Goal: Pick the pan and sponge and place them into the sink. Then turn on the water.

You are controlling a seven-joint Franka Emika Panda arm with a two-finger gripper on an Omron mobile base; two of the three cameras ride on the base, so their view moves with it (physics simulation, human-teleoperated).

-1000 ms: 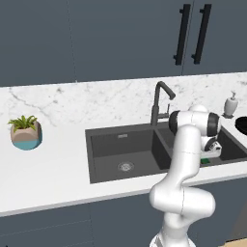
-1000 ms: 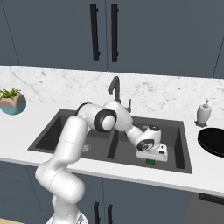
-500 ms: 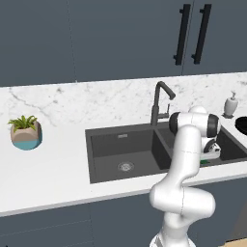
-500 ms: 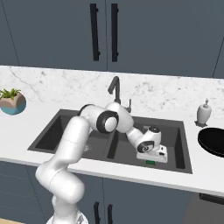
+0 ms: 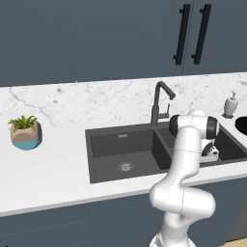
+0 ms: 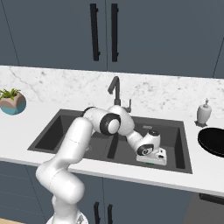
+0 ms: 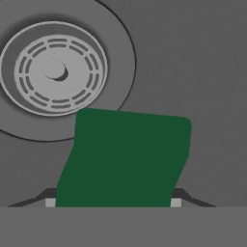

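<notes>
sink point(image 7: 212, 72) floor, round drain | sponge point(image 7: 125, 159) dark-green top, between tool tips

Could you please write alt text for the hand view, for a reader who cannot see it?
The sponge, dark green side toward the camera, sits between the jaws just above the dark grey floor of the sink. A round metal drain lies beyond it, toward the upper left of the picture.

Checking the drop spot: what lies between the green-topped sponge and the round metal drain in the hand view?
Nothing: the upper left corner of the green-topped sponge meets the rim of the round metal drain in the hand view.
</notes>
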